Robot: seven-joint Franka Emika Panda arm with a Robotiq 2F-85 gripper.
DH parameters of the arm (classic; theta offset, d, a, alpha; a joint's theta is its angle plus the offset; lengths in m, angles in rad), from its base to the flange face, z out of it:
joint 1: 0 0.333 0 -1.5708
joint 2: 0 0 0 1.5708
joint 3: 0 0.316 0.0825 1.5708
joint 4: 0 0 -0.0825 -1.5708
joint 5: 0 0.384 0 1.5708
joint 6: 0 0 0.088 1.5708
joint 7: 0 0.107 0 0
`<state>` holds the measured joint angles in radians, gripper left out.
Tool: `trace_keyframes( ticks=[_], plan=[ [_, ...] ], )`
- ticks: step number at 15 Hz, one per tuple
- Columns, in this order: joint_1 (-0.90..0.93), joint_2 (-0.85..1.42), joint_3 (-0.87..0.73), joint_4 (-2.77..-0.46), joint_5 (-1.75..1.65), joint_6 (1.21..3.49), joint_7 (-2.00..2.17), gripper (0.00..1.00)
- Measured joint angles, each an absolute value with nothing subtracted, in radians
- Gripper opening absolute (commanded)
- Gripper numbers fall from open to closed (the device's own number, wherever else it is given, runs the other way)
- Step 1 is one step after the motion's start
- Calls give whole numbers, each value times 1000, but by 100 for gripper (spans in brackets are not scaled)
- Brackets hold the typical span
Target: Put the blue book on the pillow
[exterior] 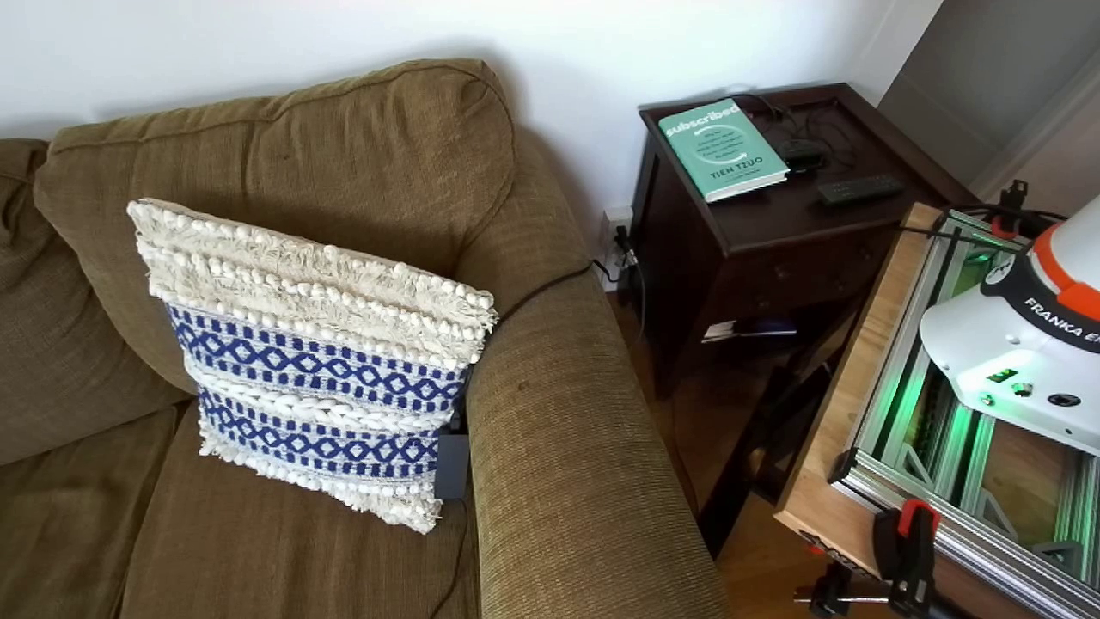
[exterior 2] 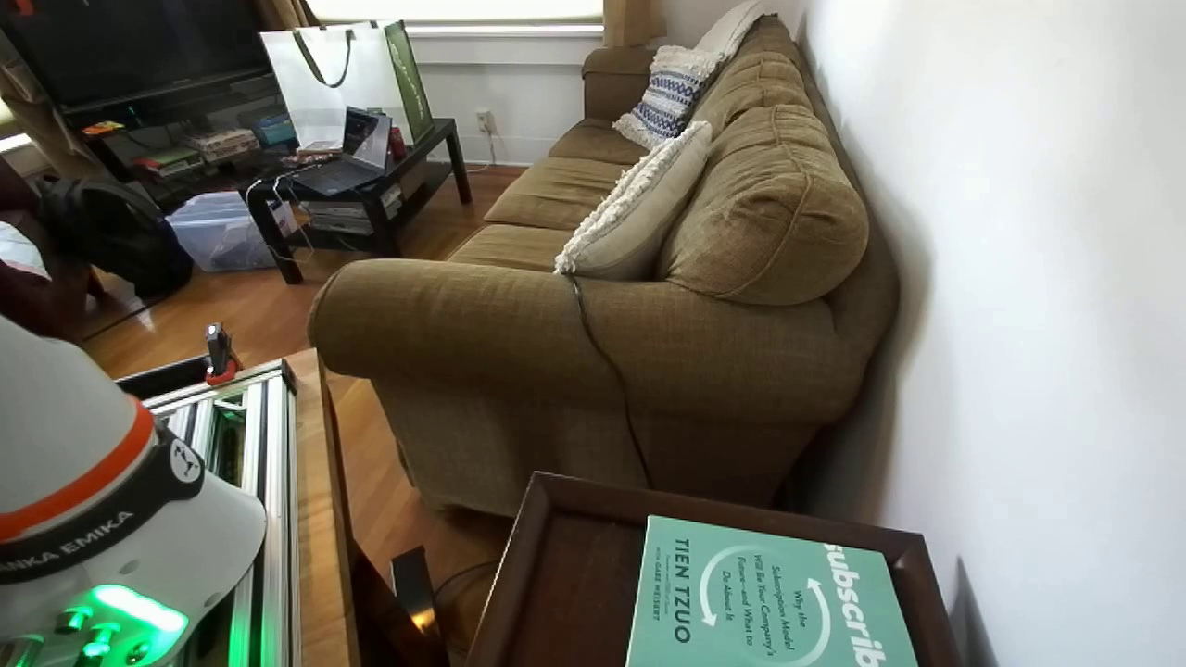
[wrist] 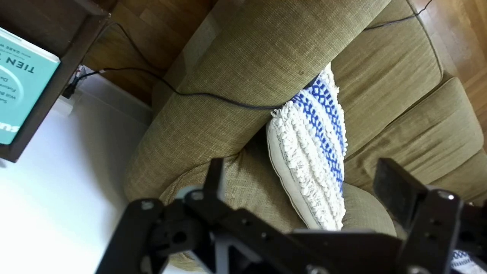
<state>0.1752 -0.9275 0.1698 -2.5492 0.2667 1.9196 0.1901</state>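
Observation:
The blue book [exterior: 726, 150] is a teal-green paperback lying flat, cover up, on a dark side table; it also shows in an exterior view [exterior 2: 769, 593], cut by the bottom edge, and at the left edge of the wrist view [wrist: 23, 83]. The pillow [exterior: 318, 361], cream with navy patterned bands, leans upright against the sofa back beside the sofa arm. It also shows in an exterior view [exterior 2: 639, 208] and in the wrist view [wrist: 312, 152]. My gripper [wrist: 302, 167] is open with nothing between its fingers, above the sofa, and out of sight in both exterior views.
The sofa arm [exterior: 559, 413] stands between the side table [exterior: 748, 232] and the pillow, with a black cable across it. A remote [exterior: 859, 189] and cables lie beside the book. A wall [exterior 2: 1038, 278] runs behind. Another patterned pillow [exterior 2: 667, 88] is at the sofa's far end.

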Motion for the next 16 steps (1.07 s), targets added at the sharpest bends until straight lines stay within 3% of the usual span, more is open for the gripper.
trace_keyframes(
  ticks=[10, 16],
  plan=[
    [-19, -623, 62, -2700, 250, 2365, 172, 100],
    [-91, -442, -107, -2734, 242, 2450, 56, 100]
  ],
)
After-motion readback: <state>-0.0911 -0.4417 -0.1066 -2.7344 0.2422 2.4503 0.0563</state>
